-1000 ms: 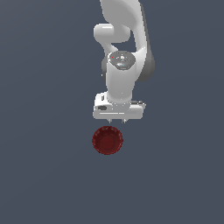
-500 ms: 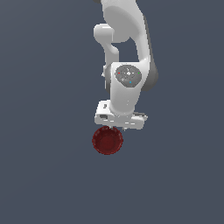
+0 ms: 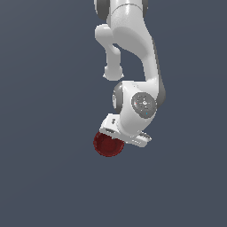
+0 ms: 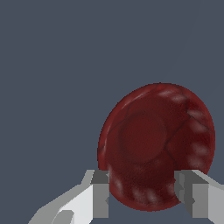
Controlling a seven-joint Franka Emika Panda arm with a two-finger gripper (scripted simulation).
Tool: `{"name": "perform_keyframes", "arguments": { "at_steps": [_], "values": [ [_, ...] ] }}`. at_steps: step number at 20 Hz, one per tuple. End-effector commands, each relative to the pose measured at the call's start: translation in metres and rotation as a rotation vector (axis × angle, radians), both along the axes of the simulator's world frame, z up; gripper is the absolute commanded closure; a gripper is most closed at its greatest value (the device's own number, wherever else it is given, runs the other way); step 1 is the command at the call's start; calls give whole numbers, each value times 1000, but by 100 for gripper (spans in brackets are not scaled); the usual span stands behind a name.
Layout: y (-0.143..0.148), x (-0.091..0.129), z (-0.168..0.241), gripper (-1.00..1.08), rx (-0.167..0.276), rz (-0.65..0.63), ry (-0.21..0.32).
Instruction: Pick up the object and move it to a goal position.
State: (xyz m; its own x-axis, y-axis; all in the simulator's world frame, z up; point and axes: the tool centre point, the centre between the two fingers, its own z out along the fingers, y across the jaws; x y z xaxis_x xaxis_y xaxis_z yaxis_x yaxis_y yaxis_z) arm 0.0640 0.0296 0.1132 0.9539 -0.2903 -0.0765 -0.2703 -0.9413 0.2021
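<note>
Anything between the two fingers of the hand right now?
Yes: the red bowl's near edge sits between the fingers, apparently untouched. The wrist view shows it.

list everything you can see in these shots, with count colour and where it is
bowl-like object: one, dark red, round with a ridged rim, on the grey surface, partly hidden under the gripper in the exterior view; in the wrist view it sits between the two fingertips and beyond them
surface: one, plain dark grey-blue, fills the background in both views
arm: one, white with grey joints, comes down from the top of the exterior view and bends over the object
gripper: one, white body with grey fingers, jaws open, one finger on each side of the object's near edge; whether they touch it cannot be told
</note>
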Motion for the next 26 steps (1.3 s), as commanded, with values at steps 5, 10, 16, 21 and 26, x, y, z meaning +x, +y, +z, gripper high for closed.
{"name": "perform_keyframes", "arguments": {
  "at_steps": [5,10,16,21,26],
  "values": [
    [5,14,-27,-20,-111,-108,20],
    [9,19,-41,-20,-180,-165,22],
    [12,23,-51,-20,-232,-203,19],
    [13,23,-54,-20,-246,-213,17],
    [11,22,-60,-20,-243,-210,18]
  ]
}}
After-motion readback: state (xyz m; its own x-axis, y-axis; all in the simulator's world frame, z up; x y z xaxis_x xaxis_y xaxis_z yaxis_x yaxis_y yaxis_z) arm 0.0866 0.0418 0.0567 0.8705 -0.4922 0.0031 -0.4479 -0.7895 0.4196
